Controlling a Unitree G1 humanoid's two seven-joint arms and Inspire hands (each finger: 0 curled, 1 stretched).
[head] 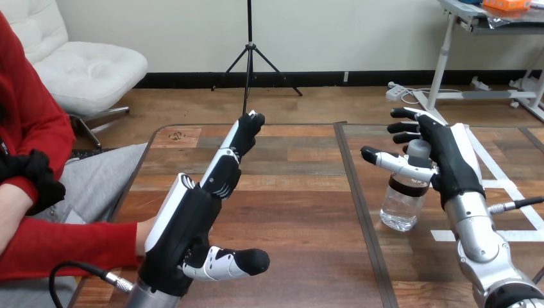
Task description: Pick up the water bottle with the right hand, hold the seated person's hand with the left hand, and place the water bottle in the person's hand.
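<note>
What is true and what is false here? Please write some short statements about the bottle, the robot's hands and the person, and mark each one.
1. The clear plastic water bottle stands upright on the wooden table. True.
2. The right hand has its fingers curled tight round the bottle. False: its fingers are straight, and the hand is open at the bottle's top.
3. The left hand is open, with straight fingers. True.
4. The person sits at the view's right. False: at its left.
</note>
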